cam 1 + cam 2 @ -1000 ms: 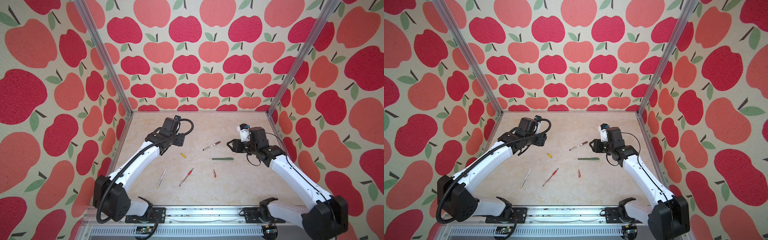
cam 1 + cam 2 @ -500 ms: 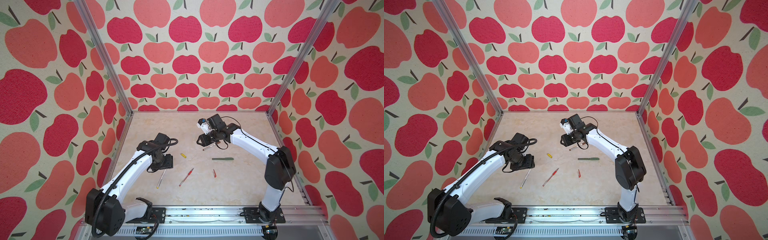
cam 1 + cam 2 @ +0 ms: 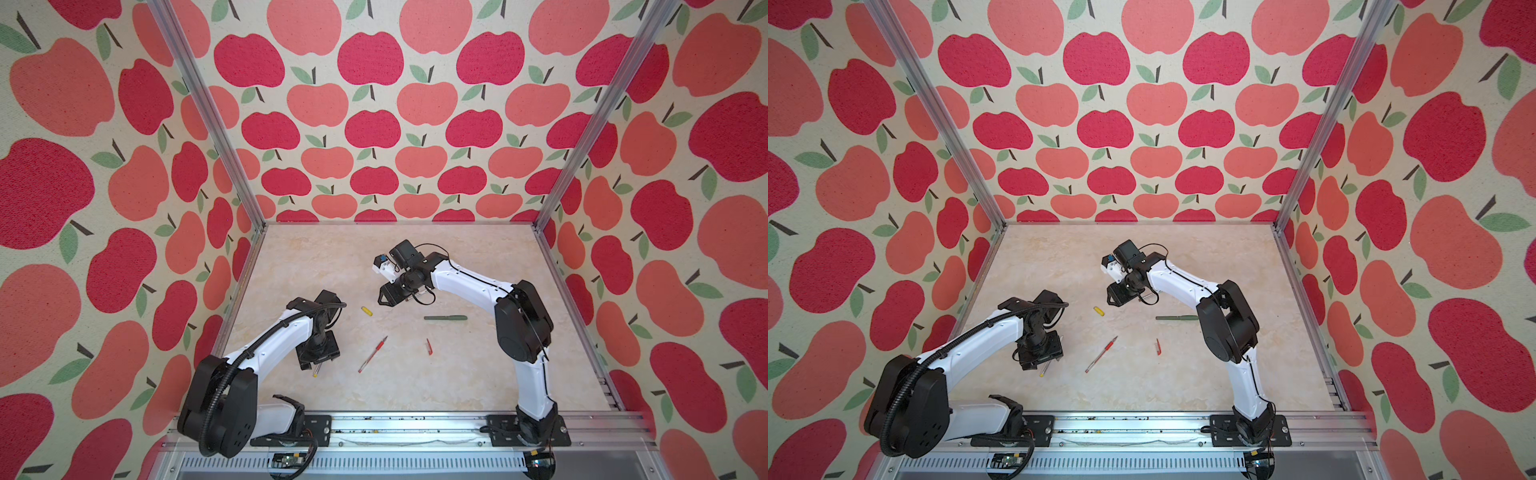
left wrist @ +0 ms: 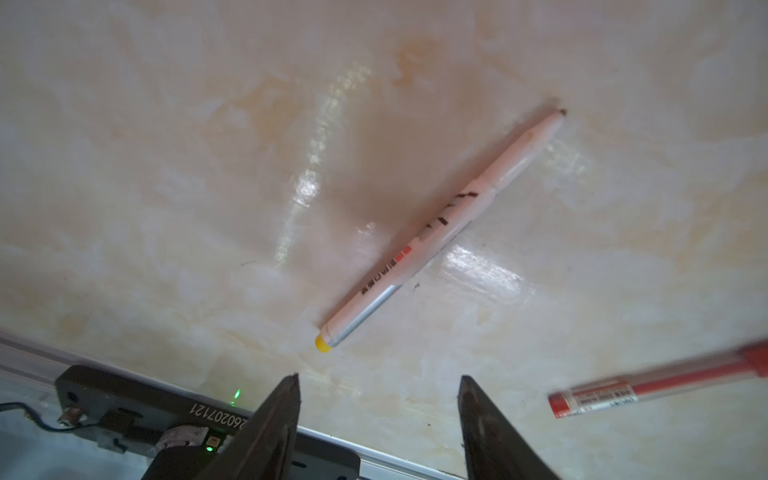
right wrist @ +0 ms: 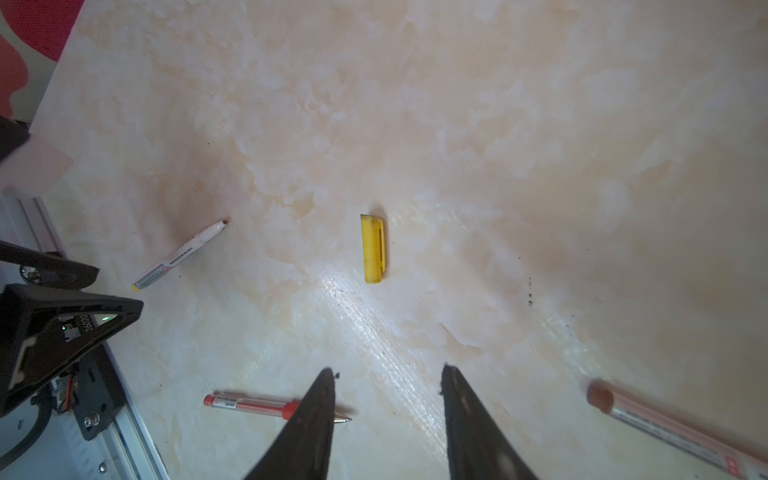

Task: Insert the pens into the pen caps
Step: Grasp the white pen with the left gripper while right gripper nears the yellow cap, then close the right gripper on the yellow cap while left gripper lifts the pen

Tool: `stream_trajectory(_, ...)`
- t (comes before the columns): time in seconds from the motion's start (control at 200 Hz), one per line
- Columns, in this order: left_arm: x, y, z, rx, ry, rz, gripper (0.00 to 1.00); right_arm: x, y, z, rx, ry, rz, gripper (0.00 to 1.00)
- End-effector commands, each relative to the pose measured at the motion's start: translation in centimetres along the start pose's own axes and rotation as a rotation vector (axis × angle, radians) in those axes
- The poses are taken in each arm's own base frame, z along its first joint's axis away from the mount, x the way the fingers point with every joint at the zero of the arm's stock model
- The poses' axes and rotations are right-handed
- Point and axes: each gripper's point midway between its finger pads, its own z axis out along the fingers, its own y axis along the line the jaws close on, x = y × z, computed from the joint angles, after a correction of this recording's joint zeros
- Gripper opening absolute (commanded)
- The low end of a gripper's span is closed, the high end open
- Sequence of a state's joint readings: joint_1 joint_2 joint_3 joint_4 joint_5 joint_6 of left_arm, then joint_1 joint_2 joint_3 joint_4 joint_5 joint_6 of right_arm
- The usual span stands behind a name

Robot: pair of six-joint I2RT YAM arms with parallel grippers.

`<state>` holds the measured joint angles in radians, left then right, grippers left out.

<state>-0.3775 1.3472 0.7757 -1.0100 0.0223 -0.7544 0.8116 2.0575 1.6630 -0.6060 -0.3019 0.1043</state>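
My left gripper is open and empty, low over the white pen with a yellow end, which lies just beyond its fingertips. In both top views that gripper covers most of this pen. The right gripper is also open and empty, and the yellow cap lies ahead of it on the table. A clear red pen lies beside one right finger, and a brown-ended pen beside the other. In a top view I see the yellow cap, red pen, red cap and dark green pen.
The marble-patterned table is enclosed by apple-print walls and aluminium corner posts. A metal rail with both arm bases runs along the front edge. The left arm's base board shows close behind the left fingers.
The left gripper has come down and forward onto the white yellow-ended pen. The right arm swung from the right side to the table's middle and now points at the yellow cap.
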Motion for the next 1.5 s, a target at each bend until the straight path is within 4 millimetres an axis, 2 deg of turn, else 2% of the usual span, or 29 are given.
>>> stream_trajectory(0.0,-1.1,0.0,1.4,-0.030,-0.028,-0.042,0.62,0.3,0.8,0.0,-0.043,-0.003,-0.025,0.45)
stream_trajectory(0.23,-1.9,0.0,3.4,-0.082,-0.016,0.003,0.54,0.2,0.8,-0.5,-0.053,-0.027,-0.028,0.45)
stream_trajectory(0.465,-1.9,-1.1,4.7,-0.049,0.024,0.036,0.35,0.3,0.4,-0.7,-0.051,-0.034,-0.012,0.45)
stream_trajectory(0.525,-1.7,-1.4,5.0,-0.028,0.033,0.036,0.26,0.3,0.3,-0.8,-0.049,-0.036,-0.008,0.45)
stream_trajectory(0.71,-1.1,-1.8,5.5,0.012,0.040,0.020,0.07,-0.1,0.2,-1.1,-0.048,-0.045,0.005,0.45)
stream_trajectory(0.89,-1.0,-2.0,5.6,0.031,0.029,0.019,0.01,-0.2,0.4,-0.6,-0.062,-0.037,0.023,0.45)
stream_trajectory(1.041,-1.7,-3.1,4.7,0.063,-0.041,0.095,0.00,-0.4,0.4,0.2,-0.055,-0.034,0.044,0.44)
stream_trajectory(1.261,-2.0,-6.3,1.3,0.167,-0.207,0.308,0.00,-0.6,0.2,2.5,0.074,0.002,0.001,0.43)
stream_trajectory(1.496,-1.1,-5.9,-1.3,0.318,-0.345,0.280,0.00,-0.6,0.2,5.9,0.215,0.059,-0.116,0.40)
